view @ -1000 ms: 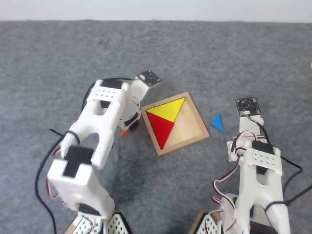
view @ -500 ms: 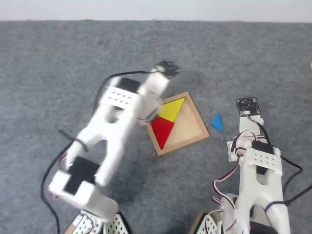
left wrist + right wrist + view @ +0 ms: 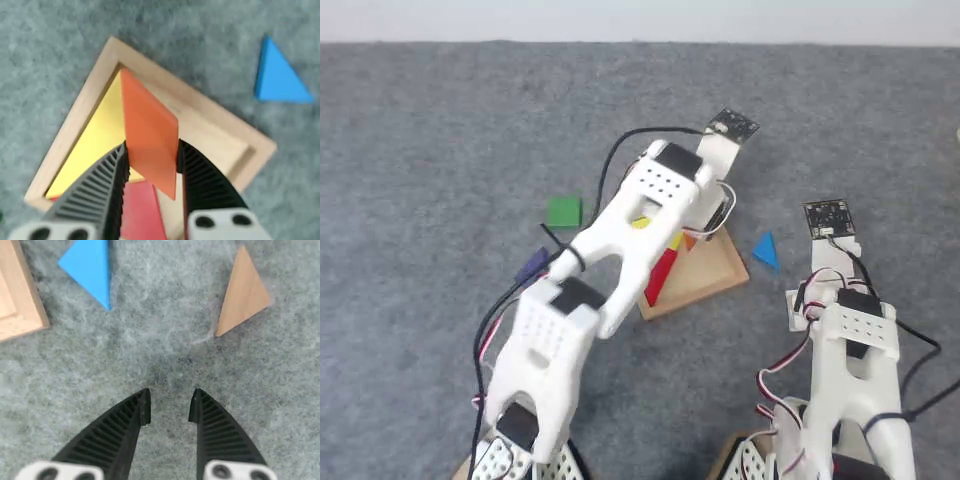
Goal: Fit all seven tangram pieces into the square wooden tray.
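My left gripper (image 3: 151, 156) is shut on an orange piece (image 3: 149, 131) and holds it just above the square wooden tray (image 3: 222, 122), over the yellow triangle (image 3: 92, 150) and red triangle (image 3: 142, 217) lying inside. From above, the left arm (image 3: 655, 200) reaches across the tray (image 3: 715, 268), and a bit of the orange piece (image 3: 688, 240) shows beneath it. A blue triangle (image 3: 765, 250) lies on the carpet right of the tray. My right gripper (image 3: 169, 407) is open above bare carpet, near the blue triangle (image 3: 90, 265) and a plain wooden triangle (image 3: 242, 292).
A green square (image 3: 563, 211) and a dark purple piece (image 3: 532, 265) lie on the grey carpet left of the tray. The right arm (image 3: 845, 330) stands to the tray's right. Open carpet stretches toward the far side.
The left arm swung from the tray's left side rightward over the tray, carrying the orange piece. That uncovered the green and purple pieces. The right arm stayed still.
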